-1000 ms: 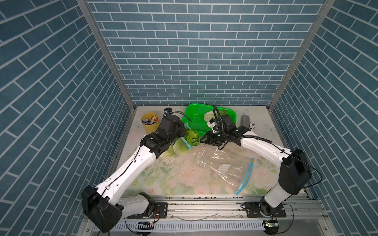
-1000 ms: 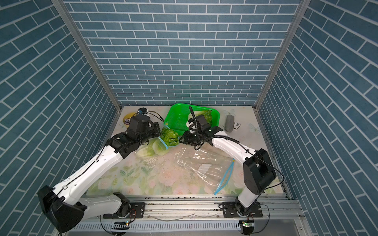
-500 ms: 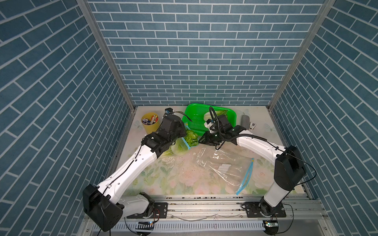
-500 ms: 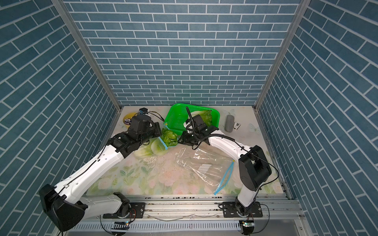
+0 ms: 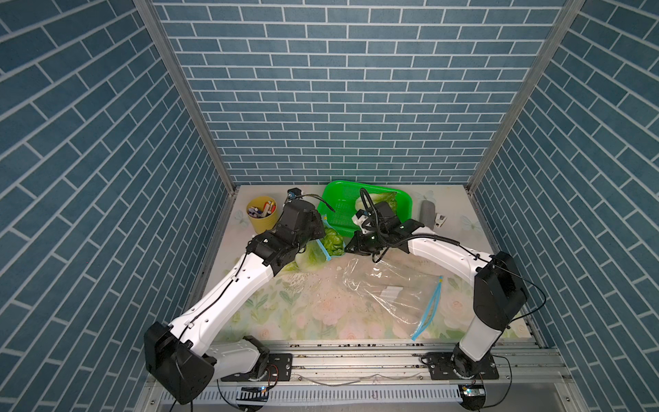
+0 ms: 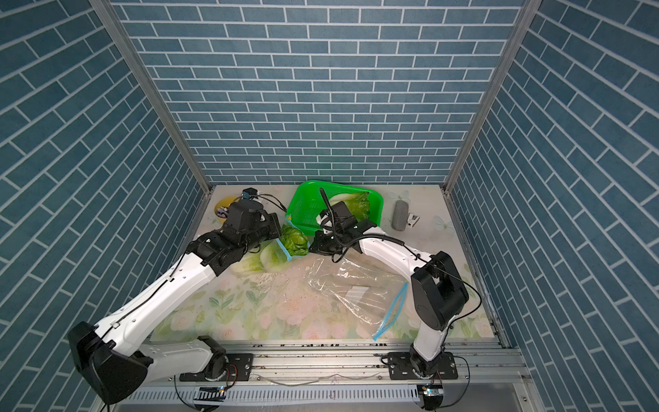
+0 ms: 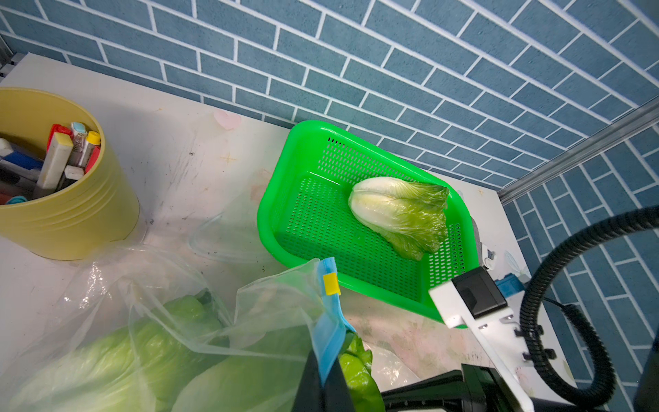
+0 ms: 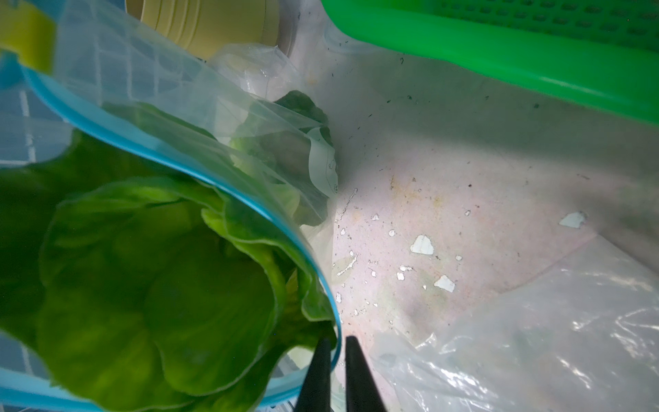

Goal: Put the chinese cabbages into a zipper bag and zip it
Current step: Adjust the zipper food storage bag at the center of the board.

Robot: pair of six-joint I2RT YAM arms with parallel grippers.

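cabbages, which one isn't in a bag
The cabbage lying alone in the green basket; the others are in the clear zipper bag.

Glossy clear plastic zipper bag

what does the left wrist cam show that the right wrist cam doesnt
Only the left wrist view: the loose cabbage lying in the basket, the pens in the cup, the brick wall, and the left pincer shut on the blue zip strip of the bag.
Only the right wrist view: the right pincer shut on the bag's blue rim, and white flecks on the table.
Both: the green basket, the yellow cup, the bag and the bagged cabbage.
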